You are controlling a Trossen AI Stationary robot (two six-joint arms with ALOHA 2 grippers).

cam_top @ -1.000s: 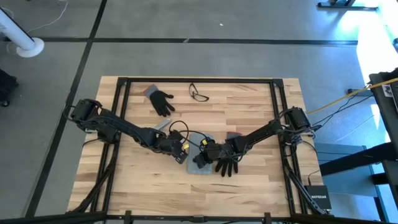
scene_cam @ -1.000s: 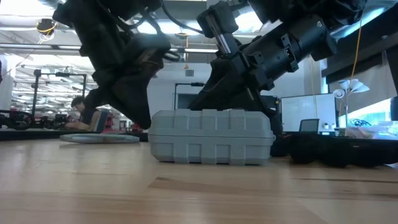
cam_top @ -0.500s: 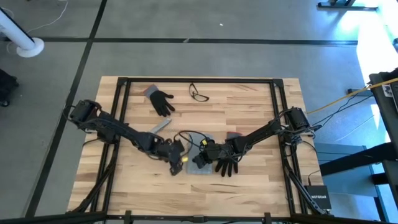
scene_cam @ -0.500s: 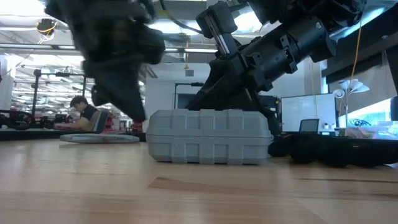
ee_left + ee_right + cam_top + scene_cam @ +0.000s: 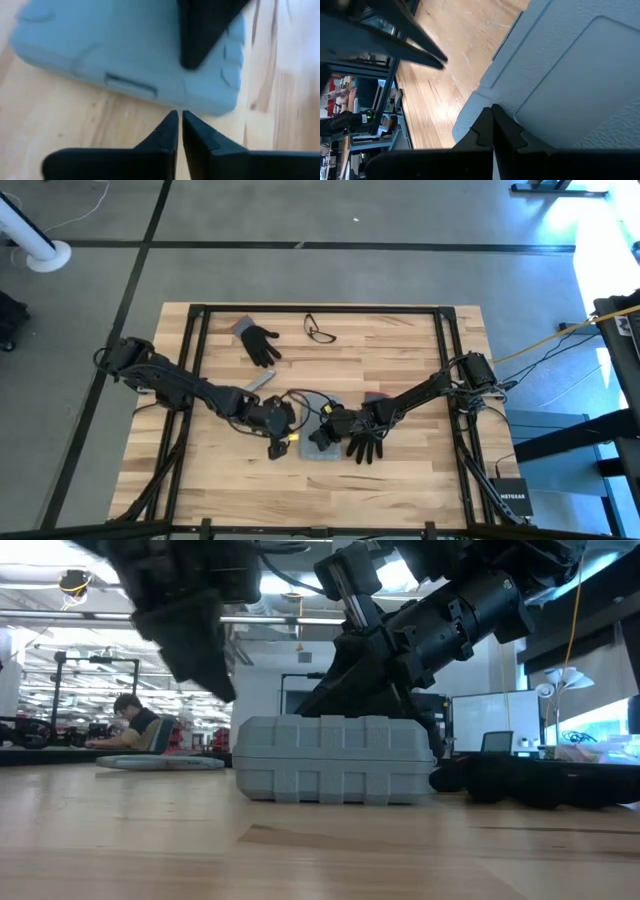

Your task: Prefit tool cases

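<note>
Here the tool case (image 5: 130, 55) lies just ahead of the left pincer (image 5: 179, 131), fingers nearly together.

- From above, the flat blue-grey plastic tool case (image 5: 325, 432) lay partly covered by both dark arms.
- In the left wrist view its far end ran off the picture, and it was blurred.
- The left tool (image 5: 195, 635) was smeared in the low view, its tips unreadable.
- The black glove (image 5: 362, 442) was partly under the right arm.
</note>
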